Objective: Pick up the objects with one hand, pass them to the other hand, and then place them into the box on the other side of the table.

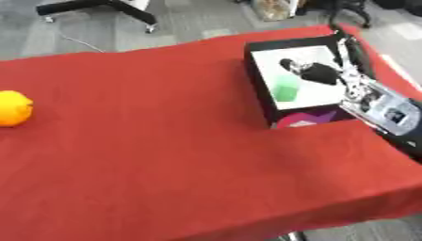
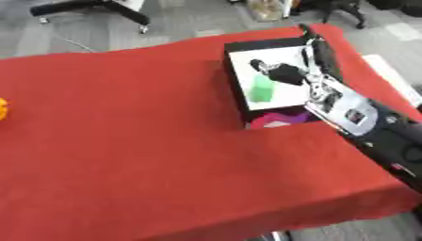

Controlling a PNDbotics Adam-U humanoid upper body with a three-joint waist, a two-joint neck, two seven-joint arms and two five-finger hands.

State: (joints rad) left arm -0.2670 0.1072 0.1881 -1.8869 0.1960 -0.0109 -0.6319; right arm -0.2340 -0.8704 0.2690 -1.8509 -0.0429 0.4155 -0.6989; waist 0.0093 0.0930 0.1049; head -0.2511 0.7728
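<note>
Green object [image 1: 286,88]: inside the box, on its white floor, left of the hand; upright or tilted not clear
Box [image 1: 257,84]: black walls, white inside; on the right far part of the table; purple patch on its near flap
Right hand [image 1: 312,71]: over the box, arm entering from the right; fingers apparently relaxed, holding nothing
Orange [image 1: 14,108]: at the left edge, well apart from the box
Table [image 1: 165,141]: red cloth
</note>
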